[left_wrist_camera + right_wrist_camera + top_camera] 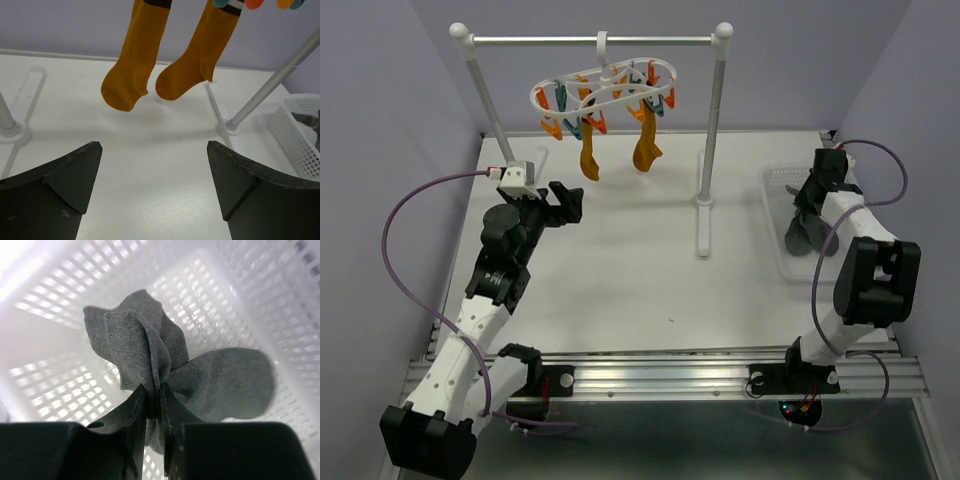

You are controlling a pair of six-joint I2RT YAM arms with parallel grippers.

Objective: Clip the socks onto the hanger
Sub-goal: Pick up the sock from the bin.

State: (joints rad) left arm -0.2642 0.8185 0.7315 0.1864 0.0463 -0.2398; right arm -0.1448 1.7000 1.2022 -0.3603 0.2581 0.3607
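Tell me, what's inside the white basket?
In the basket: dark grey sock fabric, pinched by the right gripper. Bunched folds hide whether it is one sock or two, and anything underneath.

A white table (150,200) spreads under and ahead of my left fingers (60,190), evenly lit, with only soft shadows. Past my fingertips a white-posted rail stand (270,83) stands on it, and behind that, at the table's far edge, rises a plain lavender wall (60,25).
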